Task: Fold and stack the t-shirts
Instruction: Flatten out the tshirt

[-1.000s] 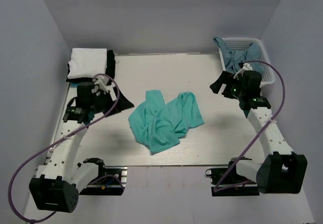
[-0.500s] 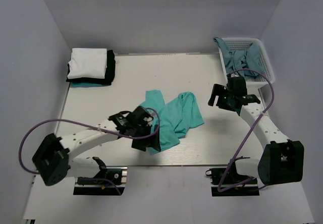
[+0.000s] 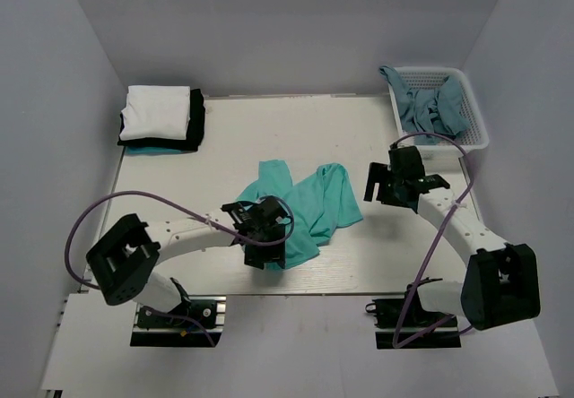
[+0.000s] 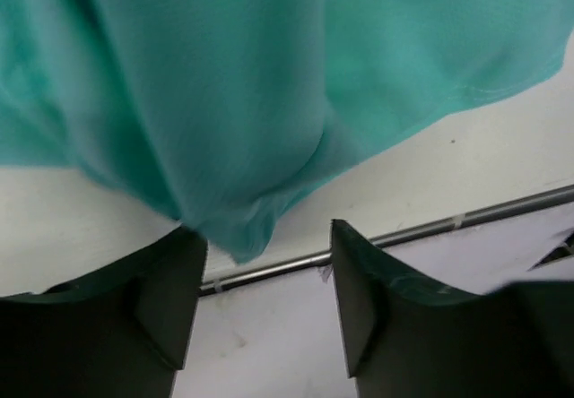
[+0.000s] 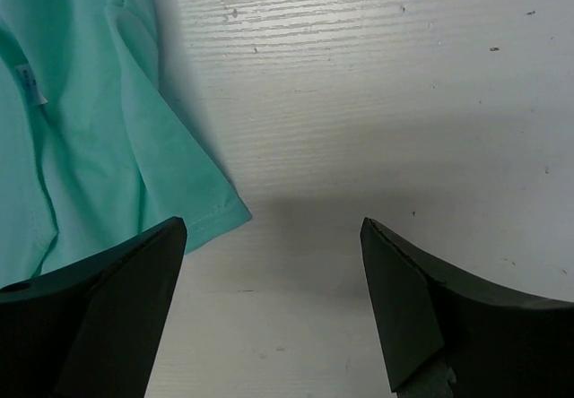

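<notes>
A turquoise-green t-shirt [image 3: 309, 203] lies crumpled in the middle of the table. My left gripper [image 3: 269, 247] hovers over its near corner, open. In the left wrist view the cloth [image 4: 224, 84] fills the top and one corner hangs beside the left finger [image 4: 170, 290]; nothing is held between the jaws. My right gripper [image 3: 380, 183] is open and empty just right of the shirt. In the right wrist view the shirt's hem [image 5: 90, 147] and small neck label [image 5: 32, 86] lie at the left. A folded stack [image 3: 161, 116], white over black over teal, sits at the back left.
A white lattice basket [image 3: 473, 111] at the back right holds blue-grey cloth [image 3: 429, 107]. The table's near edge with a metal rail [image 4: 430, 228] runs just below my left gripper. Grey walls close in the back and both sides.
My left arm has swung from beside the folded stack to the shirt's near corner. My right arm has moved from the basket down and left toward the shirt's right edge.
</notes>
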Motion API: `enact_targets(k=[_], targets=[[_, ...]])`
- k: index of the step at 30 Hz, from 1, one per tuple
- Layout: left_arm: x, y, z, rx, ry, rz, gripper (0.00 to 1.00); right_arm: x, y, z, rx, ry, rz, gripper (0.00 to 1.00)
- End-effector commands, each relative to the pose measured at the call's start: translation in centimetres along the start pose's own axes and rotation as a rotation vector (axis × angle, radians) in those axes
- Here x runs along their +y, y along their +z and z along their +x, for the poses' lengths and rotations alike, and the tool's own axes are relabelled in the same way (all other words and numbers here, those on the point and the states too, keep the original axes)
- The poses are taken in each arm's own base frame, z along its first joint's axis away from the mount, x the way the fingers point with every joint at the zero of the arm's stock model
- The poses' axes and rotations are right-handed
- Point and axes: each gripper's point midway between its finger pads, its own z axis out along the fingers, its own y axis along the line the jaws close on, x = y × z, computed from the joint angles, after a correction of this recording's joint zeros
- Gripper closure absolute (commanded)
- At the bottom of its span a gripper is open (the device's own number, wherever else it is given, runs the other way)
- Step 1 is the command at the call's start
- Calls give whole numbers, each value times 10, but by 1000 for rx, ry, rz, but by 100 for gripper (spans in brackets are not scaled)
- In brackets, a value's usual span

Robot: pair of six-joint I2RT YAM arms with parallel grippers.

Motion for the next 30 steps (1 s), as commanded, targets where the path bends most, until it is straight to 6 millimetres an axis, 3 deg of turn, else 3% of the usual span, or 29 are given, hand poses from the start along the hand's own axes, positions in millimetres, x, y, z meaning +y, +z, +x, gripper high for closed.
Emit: enact_targets(k=[1, 2, 4, 5, 7, 9, 15, 20, 21, 22, 25, 27, 28, 30], targets=[[-20, 7, -6, -7, 23, 40, 35, -4, 7, -7, -39, 9, 41, 16], [-15, 9, -7, -1, 20, 4, 50, -3, 10, -7, -49, 17, 40, 16], [-12, 8, -10, -16, 19, -19, 68, 1, 14, -8, -60, 15, 26, 16], [-14, 4, -12, -22, 19, -27, 82, 4, 19, -7, -56, 13, 15, 16], [-16, -6, -17, -46, 11, -28, 98, 8, 25, -2, -43, 1, 0, 19], [-25, -24, -27, -96, 13, 3, 100, 12, 35, 3, -19, -21, -17, 23], [-46, -75, -51, -215, -1, 106, 100, 32, 46, 27, 56, -93, -94, 23], [-56, -129, -83, -399, -44, 128, 100, 45, 65, 37, 101, -116, -108, 23], [-48, -135, -91, -445, -68, 81, 100, 45, 72, 40, 112, -124, -98, 23], [-55, -154, -101, -499, -77, 110, 100, 46, 77, 46, 134, -124, -90, 23], [-56, -189, -124, -626, -114, 109, 100, 56, 84, 37, 119, -139, -103, 51], [-56, -207, -138, -704, -128, 100, 100, 60, 87, 32, 103, -118, -104, 90], [-59, -221, -142, -732, -137, 114, 100, 59, 88, 25, 88, -107, -88, 100], [-54, -240, -154, -810, -165, 91, 100, 58, 84, 14, 63, -101, -65, 100]])
